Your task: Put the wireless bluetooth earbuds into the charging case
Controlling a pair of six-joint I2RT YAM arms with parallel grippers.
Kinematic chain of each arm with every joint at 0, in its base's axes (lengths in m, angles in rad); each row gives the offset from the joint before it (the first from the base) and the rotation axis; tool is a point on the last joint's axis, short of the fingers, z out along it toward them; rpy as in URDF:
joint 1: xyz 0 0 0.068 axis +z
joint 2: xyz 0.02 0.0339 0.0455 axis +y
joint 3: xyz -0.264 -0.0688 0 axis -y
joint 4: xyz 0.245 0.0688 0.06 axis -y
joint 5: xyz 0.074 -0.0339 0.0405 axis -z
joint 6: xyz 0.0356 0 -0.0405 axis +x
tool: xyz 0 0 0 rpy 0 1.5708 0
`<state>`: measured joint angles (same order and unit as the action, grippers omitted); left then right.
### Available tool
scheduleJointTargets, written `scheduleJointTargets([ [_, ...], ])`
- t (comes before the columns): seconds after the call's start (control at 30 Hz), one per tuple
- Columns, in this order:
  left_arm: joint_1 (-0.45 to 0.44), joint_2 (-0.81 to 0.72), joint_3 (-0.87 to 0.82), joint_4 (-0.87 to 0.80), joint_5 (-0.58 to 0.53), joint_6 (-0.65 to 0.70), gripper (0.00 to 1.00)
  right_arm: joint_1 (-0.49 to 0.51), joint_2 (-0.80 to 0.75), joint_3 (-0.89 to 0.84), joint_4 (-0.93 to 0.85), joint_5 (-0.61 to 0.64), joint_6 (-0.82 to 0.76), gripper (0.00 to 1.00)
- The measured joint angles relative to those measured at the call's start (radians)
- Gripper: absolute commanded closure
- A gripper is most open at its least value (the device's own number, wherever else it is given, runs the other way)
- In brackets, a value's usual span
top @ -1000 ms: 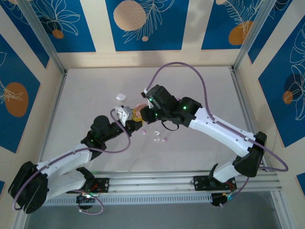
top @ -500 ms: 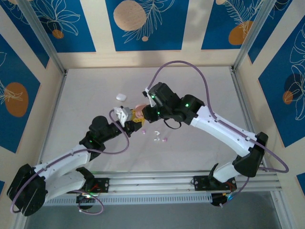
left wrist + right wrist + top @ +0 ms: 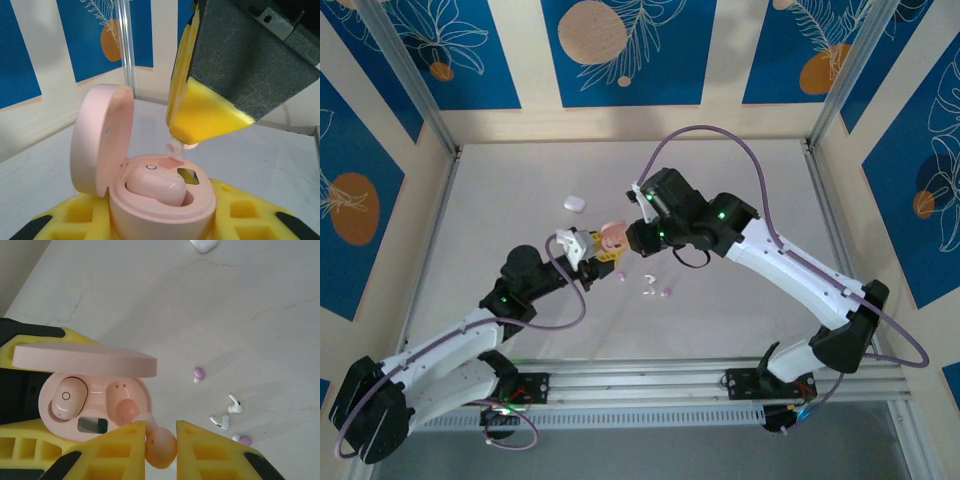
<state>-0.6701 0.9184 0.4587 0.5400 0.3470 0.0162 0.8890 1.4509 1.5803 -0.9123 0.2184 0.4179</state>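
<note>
Right arm [image 3: 790, 270] edged right: right fingers [image 3: 200, 442] pinch a pink bud [image 3: 161, 446] just above the empty slot [image 3: 120, 400] of the case [image 3: 100, 145] clamped between left fingers [image 3: 65, 220], insertion next.

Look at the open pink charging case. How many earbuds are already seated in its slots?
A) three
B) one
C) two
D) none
B: one pink earbud lies in the charging case, while the right gripper holds a second pink earbud just over the other slot, not yet seated.
</note>
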Motion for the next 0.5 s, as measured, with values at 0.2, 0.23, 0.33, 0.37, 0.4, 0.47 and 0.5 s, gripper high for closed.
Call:
scheduleJointTargets([
  [0.2,0.0,-0.036,0.0,-0.033,0.0,0.02,0.67,-0.003,-0.009,0.0,-0.021,-0.014,-0.01,0.82],
  [0.23,0.0,-0.039,0.0,-0.034,0.0,0.02,0.67,-0.004,-0.009,0.0,-0.023,-0.015,-0.011,0.82],
  [0.33,0.0,-0.046,0.0,-0.039,0.0,0.021,0.67,-0.005,-0.009,0.002,-0.032,-0.018,-0.015,0.82],
  [0.37,0.0,-0.048,0.0,-0.041,0.0,0.021,0.67,-0.005,-0.009,0.002,-0.034,-0.018,-0.018,0.82],
  [0.4,0.0,-0.048,0.0,-0.044,0.0,0.021,0.67,-0.005,-0.009,0.003,-0.039,-0.018,-0.019,0.82],
  [0.47,0.0,-0.048,0.0,-0.055,0.0,0.026,0.67,-0.005,-0.009,0.006,-0.049,-0.018,-0.023,0.82],
  [0.5,0.0,-0.048,0.0,-0.058,0.0,0.029,0.67,-0.005,-0.009,0.008,-0.052,-0.018,-0.026,0.82],
])
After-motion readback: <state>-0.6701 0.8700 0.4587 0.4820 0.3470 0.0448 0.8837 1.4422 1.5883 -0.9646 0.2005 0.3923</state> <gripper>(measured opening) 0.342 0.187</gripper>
